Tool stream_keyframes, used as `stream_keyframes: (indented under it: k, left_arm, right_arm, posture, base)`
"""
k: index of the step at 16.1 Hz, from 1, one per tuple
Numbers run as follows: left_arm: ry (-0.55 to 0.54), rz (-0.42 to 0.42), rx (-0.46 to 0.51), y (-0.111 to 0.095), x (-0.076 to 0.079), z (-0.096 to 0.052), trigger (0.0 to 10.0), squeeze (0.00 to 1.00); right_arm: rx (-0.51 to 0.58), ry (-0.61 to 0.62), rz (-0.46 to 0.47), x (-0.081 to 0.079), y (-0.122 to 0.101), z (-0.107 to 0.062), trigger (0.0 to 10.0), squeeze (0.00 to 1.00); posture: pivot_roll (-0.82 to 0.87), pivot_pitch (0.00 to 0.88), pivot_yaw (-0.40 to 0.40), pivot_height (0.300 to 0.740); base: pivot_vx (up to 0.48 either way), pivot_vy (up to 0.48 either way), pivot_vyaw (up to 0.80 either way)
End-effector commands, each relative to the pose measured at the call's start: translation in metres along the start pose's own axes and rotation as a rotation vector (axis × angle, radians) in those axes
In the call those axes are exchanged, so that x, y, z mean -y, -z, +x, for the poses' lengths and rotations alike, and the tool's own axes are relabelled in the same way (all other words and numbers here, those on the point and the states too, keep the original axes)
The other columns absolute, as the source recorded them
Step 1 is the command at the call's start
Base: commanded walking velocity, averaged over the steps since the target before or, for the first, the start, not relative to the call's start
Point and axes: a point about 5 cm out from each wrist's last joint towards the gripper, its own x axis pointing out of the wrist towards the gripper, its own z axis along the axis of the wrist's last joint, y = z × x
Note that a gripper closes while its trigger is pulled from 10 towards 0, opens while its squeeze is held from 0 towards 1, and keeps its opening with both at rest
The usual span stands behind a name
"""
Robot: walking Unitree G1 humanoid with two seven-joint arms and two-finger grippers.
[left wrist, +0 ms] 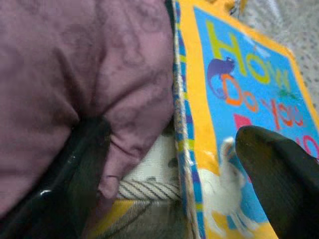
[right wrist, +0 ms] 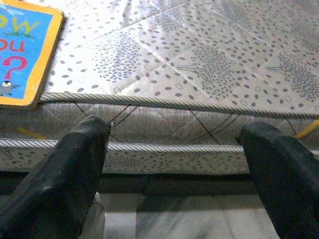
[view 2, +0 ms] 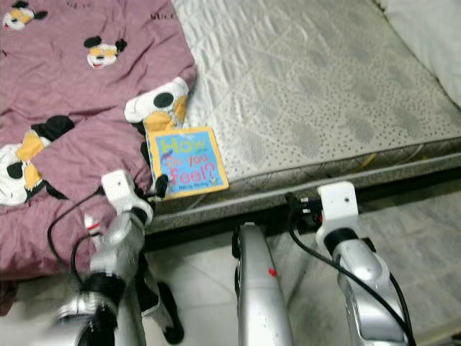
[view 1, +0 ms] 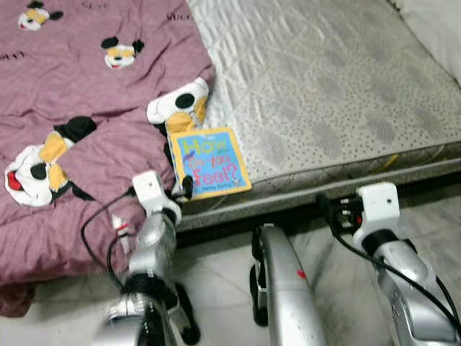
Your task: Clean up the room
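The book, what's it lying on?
The book lies on the grey mattress, its left edge against the purple blanket. Whatever is directly beneath it is covered.

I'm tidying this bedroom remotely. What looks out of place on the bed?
A children's book lies askew at the mattress edge, beside the rumpled purple blanket that hangs off the side. The left gripper has its fingers open astride the book's edge.

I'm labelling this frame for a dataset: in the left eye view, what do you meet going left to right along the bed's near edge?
Purple blanket → left gripper → picture book → bare mattress → right gripper.
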Motion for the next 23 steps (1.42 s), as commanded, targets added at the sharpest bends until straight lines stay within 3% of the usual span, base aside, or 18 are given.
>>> stream_keyframes:
  k: [1,4,7,8,11,15,18,20,23]
  left_arm:
    - [-0.017,-0.029,-0.082,0.017,-0.008,-0.003,10.0,0.00]
    - [0.057,-0.026,-0.186,0.022,0.003,0.005,10.0,0.00]
    - [0.163,-0.061,-0.190,0.016,0.024,0.012,9.6,0.00]
    - [0.225,-0.080,-0.192,0.014,0.036,0.014,0.3,0.00]
    - [0.291,-0.111,-0.210,0.013,0.047,0.015,0.0,0.00]
    - [0.378,-0.120,-0.195,0.003,0.049,0.018,0.0,0.00]
    - [0.473,-0.066,-0.209,0.000,0.056,0.018,0.0,0.00]
    - [0.527,0.036,-0.218,0.001,0.062,0.017,0.0,0.00]
    - [0.548,0.086,-0.233,0.004,0.066,0.016,0.0,0.00]
  right_arm:
    - [-0.018,0.014,-0.007,0.005,0.003,-0.003,10.0,0.00]
    - [-0.018,0.024,-0.015,0.007,0.002,-0.004,10.0,0.00]
    - [-0.014,0.020,-0.018,0.006,0.000,-0.002,10.0,0.00]
    - [-0.011,0.019,-0.020,0.006,-0.001,-0.001,10.0,0.00]
    - [-0.002,0.023,-0.026,0.007,-0.003,0.002,10.0,0.00]
    - [-0.002,0.030,-0.035,0.008,-0.002,0.003,10.0,0.00]
    - [0.001,0.031,-0.035,0.007,-0.003,0.005,10.0,0.00]
    - [0.003,0.031,-0.039,0.007,-0.003,0.007,10.0,0.00]
    - [0.004,0.033,-0.042,0.007,-0.003,0.008,10.0,0.00]
  posture:
    - [-0.26,0.235,-0.020,0.559]
    - [-0.28,0.236,-0.023,0.559]
    - [-0.28,0.231,-0.026,0.559]
    - [-0.29,0.228,-0.026,0.559]
    - [-0.29,0.224,-0.024,0.559]
    - [-0.29,0.218,-0.016,0.559]
    - [-0.29,0.211,-0.013,0.559]
    - [-0.29,0.207,-0.012,0.559]
    - [-0.29,0.203,-0.010,0.559]
  base:
    - [0.000,0.000,0.00]
    - [0.000,0.000,0.00]
    - [0.000,0.000,0.00]
    - [0.000,0.000,0.00]
    - [0.000,0.000,0.00]
    - [0.000,0.000,0.00]
    - [0.000,0.000,0.00]
    - [0.000,0.000,0.00]
    - [0.000,0.000,0.00]
